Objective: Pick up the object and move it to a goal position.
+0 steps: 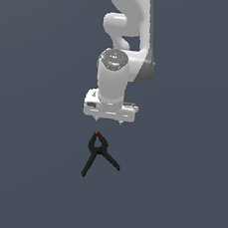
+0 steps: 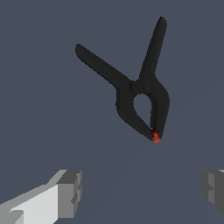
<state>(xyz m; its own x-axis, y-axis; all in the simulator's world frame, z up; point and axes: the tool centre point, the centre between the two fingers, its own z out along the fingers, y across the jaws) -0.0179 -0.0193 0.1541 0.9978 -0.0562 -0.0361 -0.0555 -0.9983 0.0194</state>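
Observation:
The object, a small black spring clamp (image 1: 98, 152) with a looped head, a tiny red tip and two thin splayed legs, lies flat on the dark grey floor. In the exterior view it sits just below the white arm's hand, its red tip pointing toward the hand. My gripper (image 1: 108, 120) hovers above the floor, a little short of the clamp's tip. In the wrist view the clamp (image 2: 135, 92) lies ahead of my gripper (image 2: 142, 192), whose grey fingertips (image 2: 70, 192) stand wide apart with nothing between them. The gripper is open and empty.
The white arm (image 1: 125, 42) rises behind the hand toward the top of the exterior view. The floor (image 1: 28, 176) is a plain dark grey surface. No goal marker shows.

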